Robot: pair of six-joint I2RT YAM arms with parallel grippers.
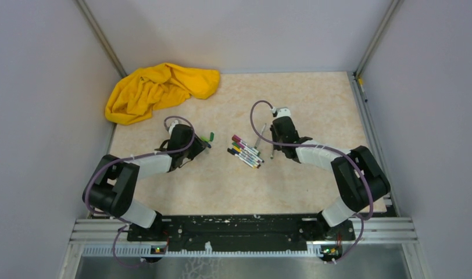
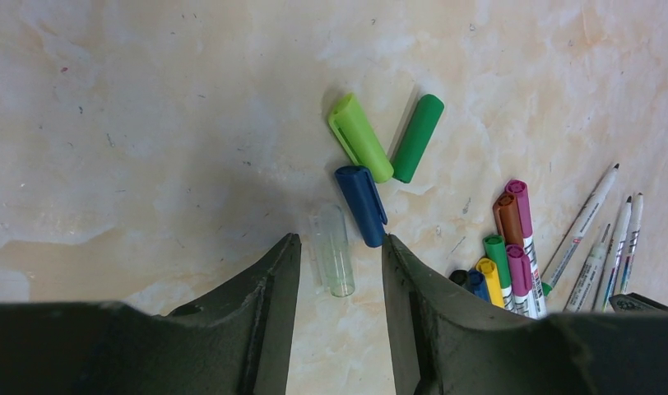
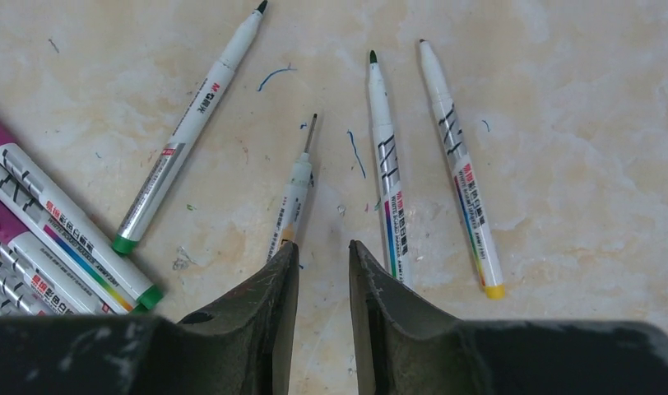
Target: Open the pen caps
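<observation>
The left hand [image 2: 340, 240], fingers apart and gripping nothing, hung low over the bench [image 2: 150, 123], a clear cap [image 2: 333, 259] lying loose between its tips. A blue cap [image 2: 361, 206], a light green cap [image 2: 359, 137] and a dark green cap [image 2: 418, 137] lay just beyond, near the capped pens [image 2: 507, 263]. The right hand [image 3: 324, 245], narrowly parted and empty, hovered over four uncapped pens [image 3: 386, 164]. A yellow cloth [image 1: 158, 90] sat at the bench's far left corner.

Crumpled yellow cloth [image 1: 158, 90] is lying bunched in the far left corner of the beige marbled table [image 1: 321, 99], by the grey wall [image 1: 42, 87]. Small blue ink marks [image 3: 275, 76] are showing on the tabletop. A metal rail [image 1: 390, 231] is running along the near edge.
</observation>
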